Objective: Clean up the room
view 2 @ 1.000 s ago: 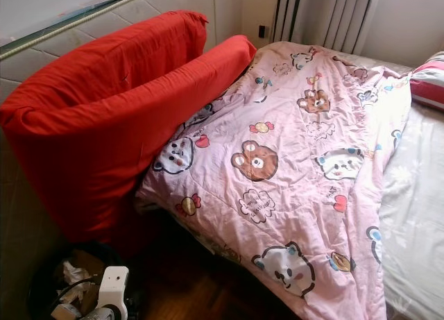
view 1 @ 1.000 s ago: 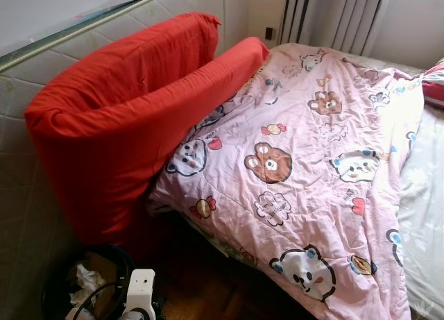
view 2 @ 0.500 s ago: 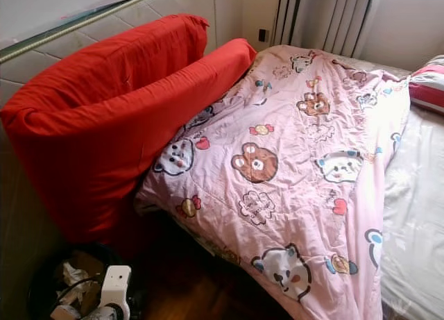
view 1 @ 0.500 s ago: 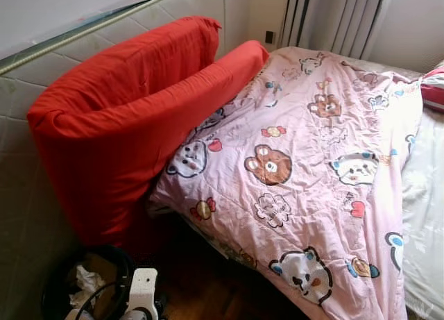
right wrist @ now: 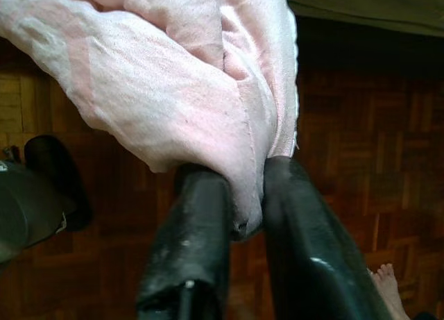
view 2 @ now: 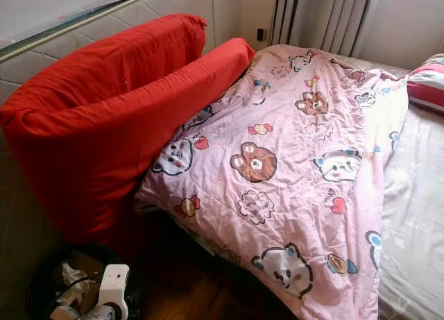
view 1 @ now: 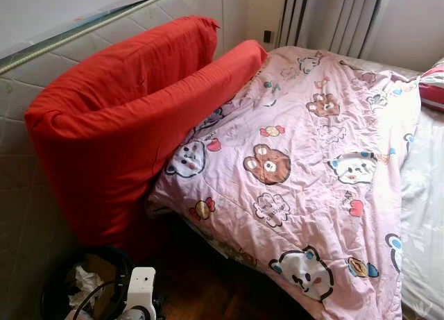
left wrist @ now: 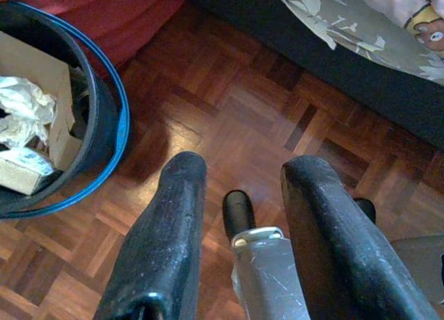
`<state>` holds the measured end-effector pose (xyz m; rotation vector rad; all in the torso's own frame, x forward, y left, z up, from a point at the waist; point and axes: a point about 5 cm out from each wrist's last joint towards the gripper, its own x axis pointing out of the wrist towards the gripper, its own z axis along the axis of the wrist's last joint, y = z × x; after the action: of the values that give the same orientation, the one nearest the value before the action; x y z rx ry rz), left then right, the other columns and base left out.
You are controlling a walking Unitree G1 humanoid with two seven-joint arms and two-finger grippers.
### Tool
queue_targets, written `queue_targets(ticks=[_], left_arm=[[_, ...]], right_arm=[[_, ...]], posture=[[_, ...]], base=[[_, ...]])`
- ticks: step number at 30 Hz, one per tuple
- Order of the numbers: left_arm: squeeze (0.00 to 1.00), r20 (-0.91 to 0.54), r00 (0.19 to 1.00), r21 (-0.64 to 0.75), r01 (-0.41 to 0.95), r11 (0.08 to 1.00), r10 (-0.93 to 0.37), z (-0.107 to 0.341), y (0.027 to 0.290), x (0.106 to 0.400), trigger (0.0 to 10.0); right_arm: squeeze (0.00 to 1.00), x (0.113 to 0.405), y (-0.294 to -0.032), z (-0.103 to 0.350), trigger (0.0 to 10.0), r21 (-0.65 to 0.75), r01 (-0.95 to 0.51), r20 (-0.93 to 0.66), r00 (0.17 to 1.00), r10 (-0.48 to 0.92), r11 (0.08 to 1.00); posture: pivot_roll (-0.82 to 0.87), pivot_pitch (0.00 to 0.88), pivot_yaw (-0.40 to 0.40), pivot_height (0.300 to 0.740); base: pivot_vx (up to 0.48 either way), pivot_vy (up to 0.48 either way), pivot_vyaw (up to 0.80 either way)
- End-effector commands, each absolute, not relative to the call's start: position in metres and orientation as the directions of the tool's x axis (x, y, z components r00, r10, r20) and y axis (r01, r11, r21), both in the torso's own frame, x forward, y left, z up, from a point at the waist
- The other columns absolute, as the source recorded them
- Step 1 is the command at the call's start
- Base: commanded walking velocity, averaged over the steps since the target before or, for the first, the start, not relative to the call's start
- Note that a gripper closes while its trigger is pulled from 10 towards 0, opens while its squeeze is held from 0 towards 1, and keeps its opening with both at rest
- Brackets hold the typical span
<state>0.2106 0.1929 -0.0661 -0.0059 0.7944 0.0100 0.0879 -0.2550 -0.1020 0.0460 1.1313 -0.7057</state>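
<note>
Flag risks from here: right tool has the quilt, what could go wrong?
1. The right tool pinches only a thin fold of the pink quilt; it may slip out under a pull.
2. The quilt's edge hangs off the bed toward the floor; it could drag or snag.
3. A person's bare foot is near the right tool.

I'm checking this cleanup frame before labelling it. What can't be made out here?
- Bed's near side under the pink quilt: head views, covered by the quilt.
- Bin contents beyond cardboard and crumpled paper: cut off by the left wrist view's edge.
- Which quilt edge the right hand pinches: right wrist view, bunched fabric hides it.
- Striped pillow: cut off at the edge.
- Left hand hangs open above the floor.
</note>
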Motion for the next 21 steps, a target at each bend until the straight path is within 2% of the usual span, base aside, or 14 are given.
queue_targets(ticks=[1, 12, 21], left_arm=[[0.0, -0.728, 0.685, 0.021, -0.009, 1.0, 0.021, -0.068, 0.198, 0.206, 10.0], [0.0, -0.736, 0.677, 0.028, -0.016, 0.999, 0.032, -0.069, 0.206, 0.202, 10.0], [0.0, -0.736, 0.676, 0.025, -0.016, 1.0, 0.03, -0.069, 0.201, 0.204, 10.0]], right_arm=[[1.0, 0.083, -0.255, -0.103, 10.0, -0.322, 0.54, -0.84, 0.216, -0.498, 0.777], [1.0, 0.101, -0.26, -0.096, 10.0, -0.316, 0.577, -0.789, 0.281, -0.546, 0.753], [1.0, 0.124, -0.253, -0.091, 10.0, -0.278, 0.555, -0.771, 0.358, -0.527, 0.784]], posture=[[-0.05, 0.095, 0.019, 0.74], [-0.05, 0.093, 0.026, 0.74], [-0.05, 0.091, 0.027, 0.74]], base=[[0.0, 0.0, 0.0], [0.0, 0.0, 0.0], [0.0, 0.0, 0.0]])
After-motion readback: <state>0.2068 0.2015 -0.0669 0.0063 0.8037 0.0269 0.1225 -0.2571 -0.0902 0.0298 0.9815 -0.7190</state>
